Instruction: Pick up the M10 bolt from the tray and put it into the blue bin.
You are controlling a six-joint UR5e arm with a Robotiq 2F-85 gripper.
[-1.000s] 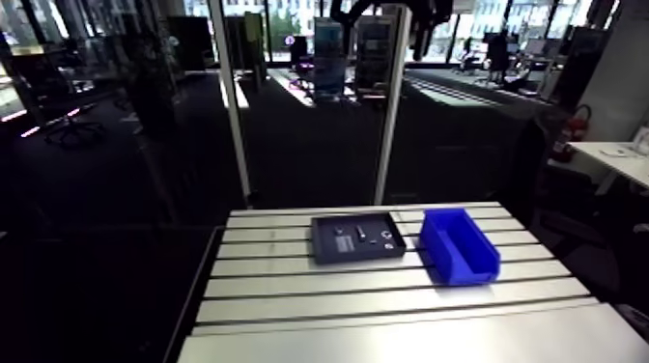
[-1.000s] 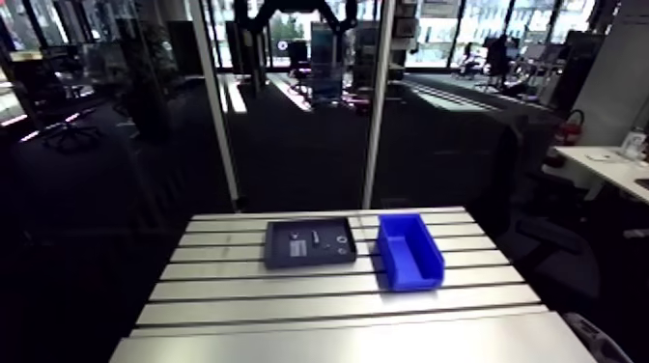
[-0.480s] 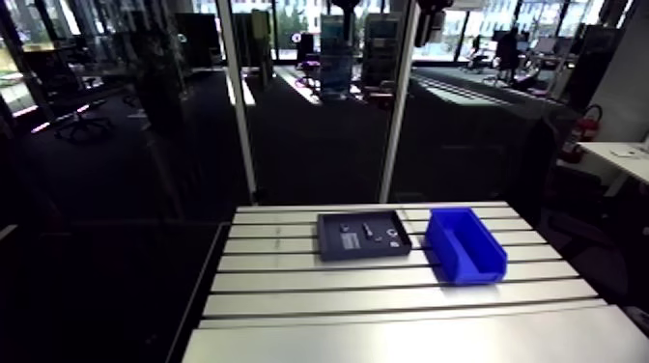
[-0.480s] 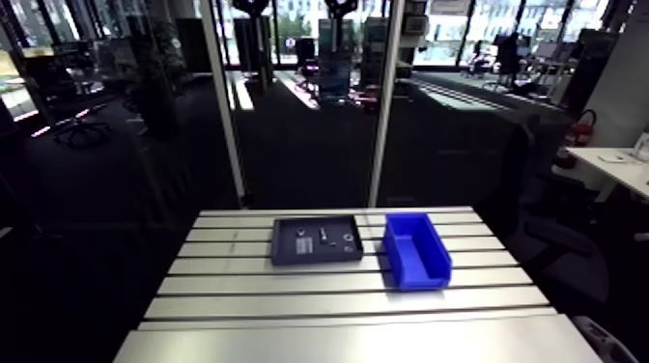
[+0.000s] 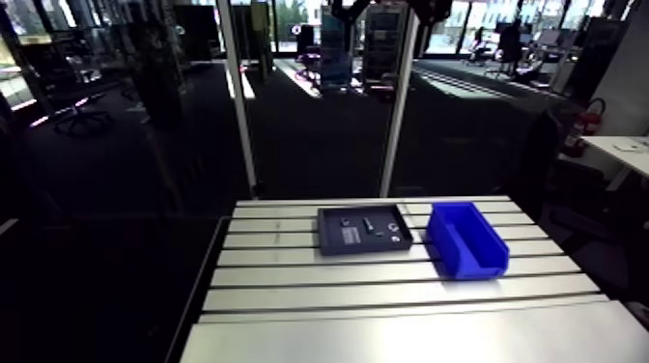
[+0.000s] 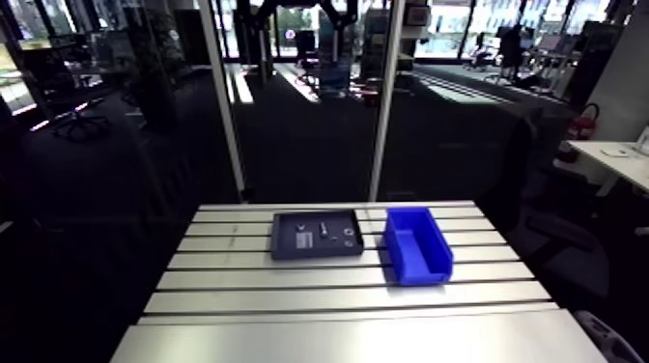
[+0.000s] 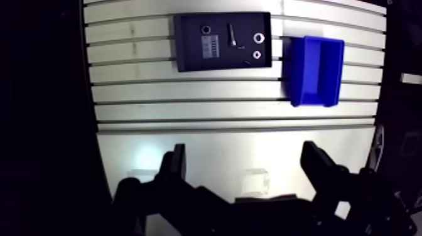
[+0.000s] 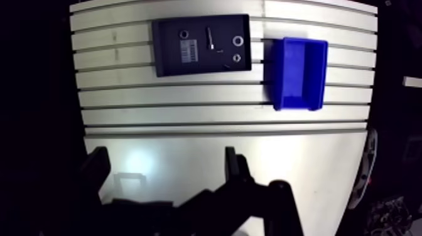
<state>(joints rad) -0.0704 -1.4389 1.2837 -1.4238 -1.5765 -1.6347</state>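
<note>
Arm's upper link moved, cam w/ it: whole arm view shifted vs earlier. Tray + blue bin now sit slightly higher, bit further right in view. That's cam motion, not objs' own.

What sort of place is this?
Likely a robot test bench in a lab or workshop: a slotted aluminium table, a dark tray of small hardware beside a blue bin, and an open gripper above.
</note>
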